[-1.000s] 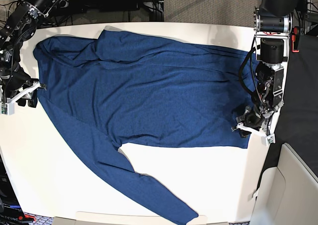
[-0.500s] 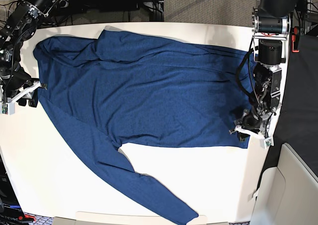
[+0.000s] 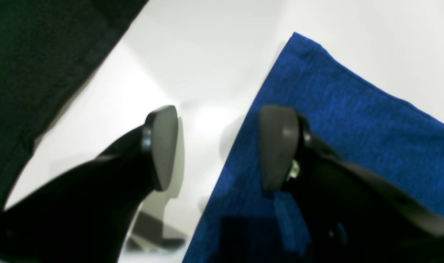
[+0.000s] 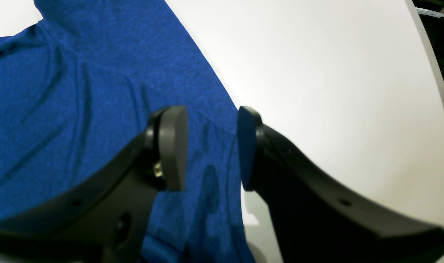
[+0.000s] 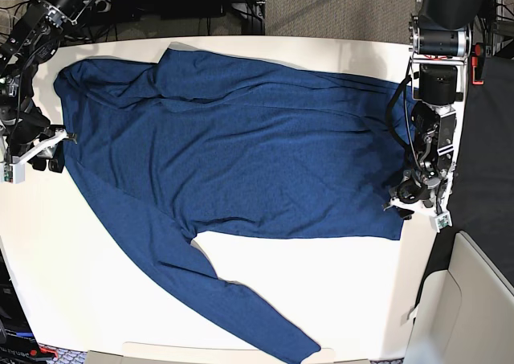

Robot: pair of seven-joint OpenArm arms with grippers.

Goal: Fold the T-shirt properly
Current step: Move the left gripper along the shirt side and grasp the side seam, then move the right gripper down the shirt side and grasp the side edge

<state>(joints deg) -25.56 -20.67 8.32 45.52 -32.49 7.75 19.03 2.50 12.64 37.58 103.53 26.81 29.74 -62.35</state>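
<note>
The dark blue long-sleeved T-shirt lies spread flat on the white table, one sleeve trailing to the front edge. My left gripper hovers at the shirt's right hem corner. In the left wrist view it is open, one pad over the T-shirt and the other over bare table. My right gripper sits at the shirt's left edge; in the right wrist view it stands open above the T-shirt, nothing pinched.
A black cloth borders the table on the right. A pale bin stands at the front right corner. Cables and arm bases crowd the back edge. A low cardboard strip lines the front.
My left gripper has shifted slightly right toward the table edge and its jaws have spread wider. The right arm and the shirt have stayed put.
</note>
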